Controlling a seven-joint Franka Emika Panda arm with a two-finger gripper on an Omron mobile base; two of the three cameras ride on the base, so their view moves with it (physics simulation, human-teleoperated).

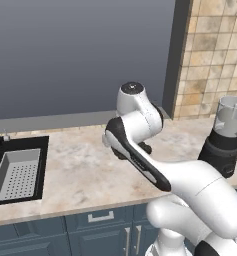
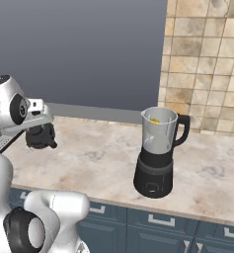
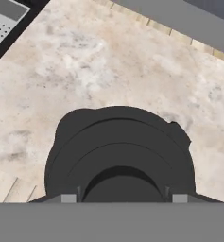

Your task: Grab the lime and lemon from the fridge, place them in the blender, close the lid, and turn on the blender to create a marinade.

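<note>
The gripper [image 2: 40,137] hangs low over a marbled beige counter [image 1: 85,170], its fingers closed on the lid [image 3: 119,156], a round black cap. In the hand view the lid lies flat and face-up beneath the hand, its raised centre knob at 6 o'clock, tucked between the fingers, and its little side tab pointing toward about 2 o'clock. Being round, it has no real long axis apart from that tab. In the right base view the lid shows as a dark lump under the hand, just above or on the counter; I cannot tell which.

The blender [image 2: 156,153] stands upright, well apart from the gripper, at 3 o'clock from it in the right base view. Its clear jar is open at the top, handle turned to 3 o'clock, front knob facing the counter edge. A bit of yellow, the lemon [image 2: 155,120], shows inside the jar near the rim.

A dark sink [image 1: 15,172] with a perforated grey tray sits at 9 o'clock in the left base view. Tan tiles [image 2: 207,64] cover the wall behind the blender.
</note>
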